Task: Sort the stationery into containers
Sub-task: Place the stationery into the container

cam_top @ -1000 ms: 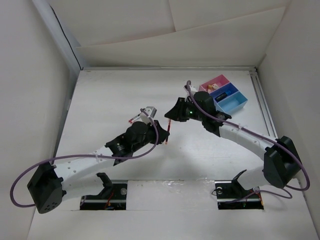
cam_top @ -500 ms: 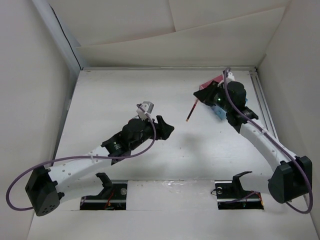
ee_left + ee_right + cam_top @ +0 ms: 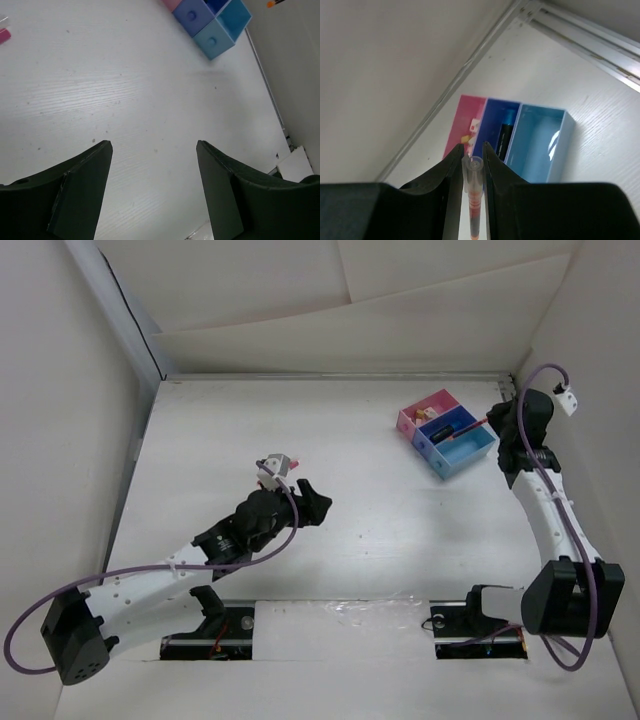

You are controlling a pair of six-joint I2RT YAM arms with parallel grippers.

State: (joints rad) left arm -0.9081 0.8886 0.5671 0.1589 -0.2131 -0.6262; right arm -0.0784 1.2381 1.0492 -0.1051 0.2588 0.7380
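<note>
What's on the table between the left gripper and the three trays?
Nothing. From the left gripper to the trays, that stretch of table is bare, in both the left wrist view and the top view.

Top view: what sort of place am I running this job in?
Likely a lab test cell, not an office: a white table walled in by plain white panels, with three small joined trays on it.
</note>
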